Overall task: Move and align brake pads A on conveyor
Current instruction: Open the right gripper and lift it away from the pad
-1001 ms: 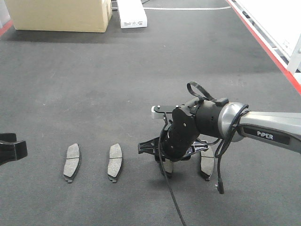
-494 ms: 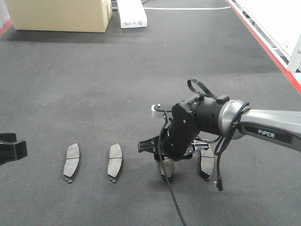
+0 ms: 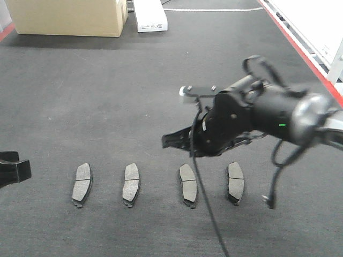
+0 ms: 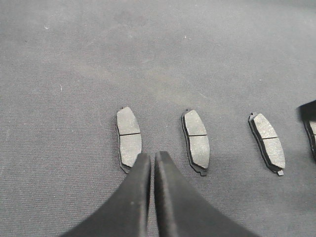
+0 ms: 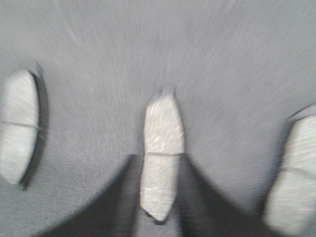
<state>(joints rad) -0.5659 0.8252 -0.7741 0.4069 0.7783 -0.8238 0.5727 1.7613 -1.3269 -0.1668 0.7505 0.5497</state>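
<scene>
**Hovering Over a Finished-Looking Row**

Hanging above the third of four pads, the right pincer [image 3: 179,144] holds nothing; its blurred wrist view suggests the jaws stand apart, one on each side of the pad below, though motion smear makes that uncertain. The left pincer [image 4: 152,163] sits with its jaws pressed narrow, empty, raised beyond the row's left end. The brake pads A [image 3: 186,184] lie flat in an evenly spaced line on the conveyor [image 3: 107,96], long sides parallel, friction faces up, apparently so they travel uniformly. A cardboard box [image 3: 69,16] stands well apart at the belt's far end.
</scene>
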